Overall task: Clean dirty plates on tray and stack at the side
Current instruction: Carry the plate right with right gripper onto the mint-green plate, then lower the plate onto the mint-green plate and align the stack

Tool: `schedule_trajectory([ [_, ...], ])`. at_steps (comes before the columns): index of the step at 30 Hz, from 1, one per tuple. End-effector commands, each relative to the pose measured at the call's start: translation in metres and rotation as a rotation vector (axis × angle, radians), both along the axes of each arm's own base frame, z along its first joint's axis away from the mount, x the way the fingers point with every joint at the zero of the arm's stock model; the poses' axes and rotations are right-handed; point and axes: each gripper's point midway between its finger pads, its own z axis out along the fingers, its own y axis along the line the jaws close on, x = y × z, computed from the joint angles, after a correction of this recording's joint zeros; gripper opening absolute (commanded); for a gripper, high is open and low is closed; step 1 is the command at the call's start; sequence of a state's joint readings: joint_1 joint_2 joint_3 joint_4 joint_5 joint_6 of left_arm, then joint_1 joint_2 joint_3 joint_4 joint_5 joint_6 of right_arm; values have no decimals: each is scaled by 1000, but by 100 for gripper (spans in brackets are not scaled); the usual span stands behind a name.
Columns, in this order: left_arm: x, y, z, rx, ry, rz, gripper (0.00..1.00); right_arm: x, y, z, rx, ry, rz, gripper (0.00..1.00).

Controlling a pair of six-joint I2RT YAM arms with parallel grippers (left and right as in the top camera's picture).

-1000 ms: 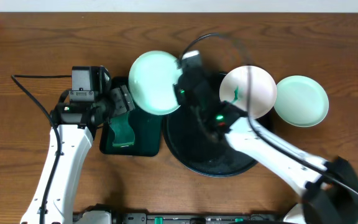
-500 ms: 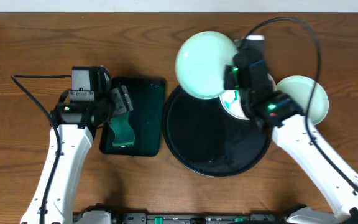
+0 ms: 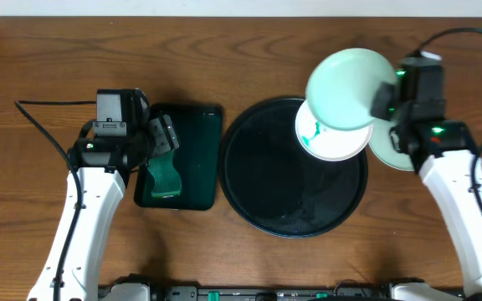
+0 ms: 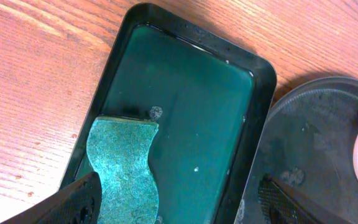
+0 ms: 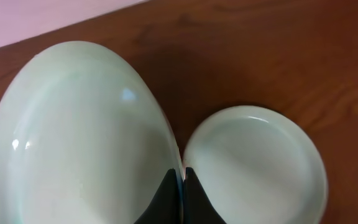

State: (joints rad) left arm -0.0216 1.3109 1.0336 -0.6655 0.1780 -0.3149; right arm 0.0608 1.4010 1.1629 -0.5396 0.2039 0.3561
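Right gripper (image 5: 180, 182) pinching mint plate (image 3: 347, 78) by rim, airborne upper right, above white plate (image 3: 333, 144) on tray (image 3: 262, 176). Thin edge grip: may slip, or clip bench plate (image 5: 253, 168). Left gripper (image 4: 179, 204) spread, idle.

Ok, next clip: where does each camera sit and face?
Overhead: fixed above the table, facing straight down on the black tray; left arm and right arm show.
Left wrist: on the left arm, facing down at the green tray and sponge; open left end effector at bottom.
Right wrist: facing along the right end effector, shut on the held mint plate; second mint plate beyond.
Shared: left wrist and overhead both show the green tray.
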Motion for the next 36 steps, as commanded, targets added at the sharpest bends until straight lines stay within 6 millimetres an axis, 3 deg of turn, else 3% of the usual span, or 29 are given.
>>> schedule_trajectory([
  [1, 4, 0, 8, 1, -21, -3, 81, -1, -21, 10, 102, -27, -22, 1],
  [9, 4, 0, 8, 1, -21, -3, 81, -18, -93, 4, 144, -11, -192, 1],
  [15, 4, 0, 8, 1, -21, -3, 81, -33, -125, 0, 157, 0, -293, 1],
  [27, 4, 0, 8, 1, -21, -3, 81, -46, -148, -10, 136, 43, -383, 1],
  [36, 4, 0, 8, 1, -21, -3, 81, -45, -154, -40, 127, 131, -410, 1],
])
